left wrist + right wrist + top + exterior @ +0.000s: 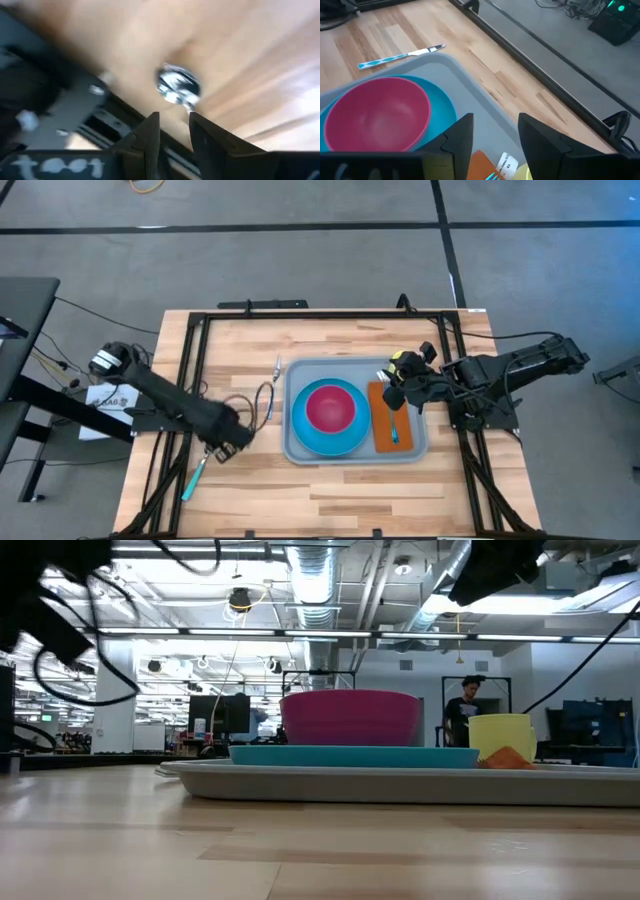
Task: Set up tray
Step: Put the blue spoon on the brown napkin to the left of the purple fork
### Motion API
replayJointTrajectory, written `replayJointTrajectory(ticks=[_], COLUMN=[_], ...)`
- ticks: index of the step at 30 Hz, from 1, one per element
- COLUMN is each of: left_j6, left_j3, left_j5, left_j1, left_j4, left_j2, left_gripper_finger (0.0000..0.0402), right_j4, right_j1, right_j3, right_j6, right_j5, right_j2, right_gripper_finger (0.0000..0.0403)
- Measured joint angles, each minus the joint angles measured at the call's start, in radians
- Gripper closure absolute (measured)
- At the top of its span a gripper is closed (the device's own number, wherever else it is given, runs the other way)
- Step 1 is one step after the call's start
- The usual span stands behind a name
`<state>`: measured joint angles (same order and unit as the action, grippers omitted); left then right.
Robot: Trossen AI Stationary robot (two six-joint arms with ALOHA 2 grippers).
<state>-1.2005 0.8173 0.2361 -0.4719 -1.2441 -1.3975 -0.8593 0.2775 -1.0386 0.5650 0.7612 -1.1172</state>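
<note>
bench (330, 490): light wooden slatted top with a black metal frame around it.
tray (300, 375): large light grey-blue rectangular plastic tray with rounded corners and a raised rim, lying flat near the bench centre, slightly toward 3 o'clock in the high view.
plate (305, 435): round bright blue plate inside the tray, on its 9 o'clock half.
bowl (330, 406): round magenta plastic bowl standing upright on the plate.
napkin (383, 442): orange rectangular napkin in the tray at 3 o'clock of the plate, with a blue-handled utensil (393, 428) lying on it.
cup (500, 736): yellow plastic cup at the tray's 1 o'clock corner, beside the napkin.
knife (402, 55): blue-and-white handled knife with a silver blade on the bench, just outside the tray's 11 o'clock corner.
spoon (193, 476): turquoise-handled spoon on the bench at 8 o'clock of the tray, its silver bowl (178, 84) just ahead of the left fingers.
left end effector (222, 450): low over the bench at 9 o'clock of the tray, above the spoon; fingers slightly parted, gripping nothing.
right end effector (396, 387): over the tray's 3 o'clock side, above the napkin and next to the cup; fingers spread apart, empty.
</note>
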Motion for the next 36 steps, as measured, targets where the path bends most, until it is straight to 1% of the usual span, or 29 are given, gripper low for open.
replayJointTrajectory(ticks=[5, 8, 13, 17, 19, 21, 24, 26, 31, 36], left_j6=[-0.211, -0.344, -0.517, -0.612, -0.669, -0.712, -0.736, -0.747, -0.757, -0.765], left_j3=[0.000, 0.000, 0.000, -0.012, -0.037, -0.079, -0.146, -0.171, -0.199, -0.216], left_j5=[0.001, -0.029, -0.110, -0.136, -0.146, -0.147, -0.153, -0.154, -0.183, -0.209], left_j1=[-0.187, -0.270, -0.377, -0.443, -0.466, -0.481, -0.492, -0.492, -0.490, -0.491], left_j4=[0.124, 0.137, 0.169, 0.173, 0.209, 0.289, 0.401, 0.414, 0.369, 0.424], left_j2=[-0.003, -0.003, -0.003, -0.003, -0.003, -0.003, -0.003, 0.001, -0.001, 0.000], left_gripper_finger=[0.0305, 0.0305, 0.0305, 0.0305, 0.0305, 0.0305, 0.0305, 0.0305, 0.0305, 0.0306], right_j4=[0.000, -0.001, -0.007, -0.007, -0.007, -0.007, -0.007, -0.006, -0.006, 0.001], right_j1=[0.000, 0.000, 0.000, -0.002, -0.005, -0.005, -0.005, -0.005, -0.005, -0.005], right_j3=[0.000, 0.000, 0.000, 0.000, 0.000, 0.000, 0.000, 0.000, 0.000, 0.000], right_j6=[-0.001, -0.001, -0.017, -0.043, -0.043, -0.051, -0.069, -0.071, -0.071, -0.077], right_j5=[0.000, 0.000, 0.000, 0.000, 0.000, 0.000, 0.000, 0.000, -0.001, -0.001], right_j2=[0.000, -0.001, -0.002, -0.002, -0.002, -0.002, -0.002, -0.002, -0.002, -0.002], right_gripper_finger=[0.0252, 0.0254, 0.0257, 0.0255, 0.0254, 0.0253, 0.0253, 0.0253, 0.0254, 0.0252])
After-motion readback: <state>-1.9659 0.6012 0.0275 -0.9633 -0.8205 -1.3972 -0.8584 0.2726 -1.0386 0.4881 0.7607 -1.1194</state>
